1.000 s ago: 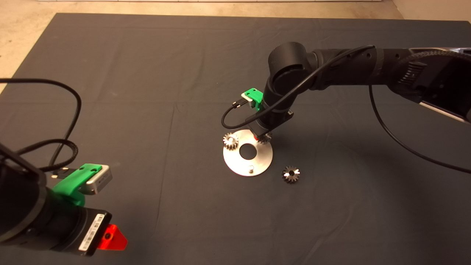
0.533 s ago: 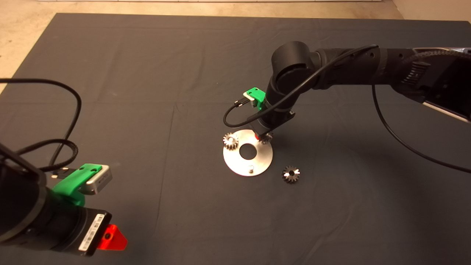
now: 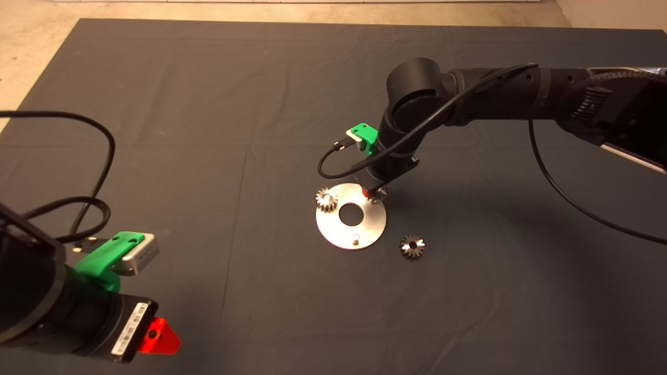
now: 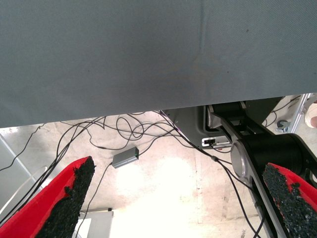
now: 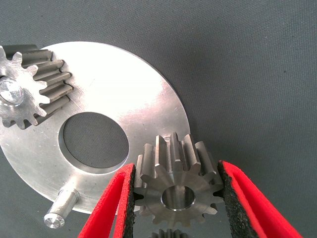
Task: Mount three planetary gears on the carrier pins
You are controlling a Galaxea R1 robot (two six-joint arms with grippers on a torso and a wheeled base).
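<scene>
R gripper (image 5: 176, 198) is clamped on one gear (image 5: 177, 186), pads pressed on the teeth either side, hole axis roughly vertical. In the head view it sits at the disc's (image 3: 338, 229) 2 o'clock edge, w/ the R arm coming in from 3 o'clock. Key relation: the held gear's centre hole vs the peg under it. That peg isn't visible, so I can't tell if the hole is over it or already partly down; in the wrist view the hole looks empty, which suggests not seated yet. A second gear (image 3: 326, 199) sits on its peg at the disc's 10 o'clock, peg tip showing in its hole. The bare peg (image 3: 355, 240) stands at 6 o'clock. The third gear (image 3: 412, 246) lies flat on the mat (image 3: 208, 156), off the disc toward 4 o'clock, apart from it and much nearer the R arm. L gripper (image 4: 173, 198) is parked at the mat's 8 o'clock corner, fingers wide apart, holding nothing.
</scene>
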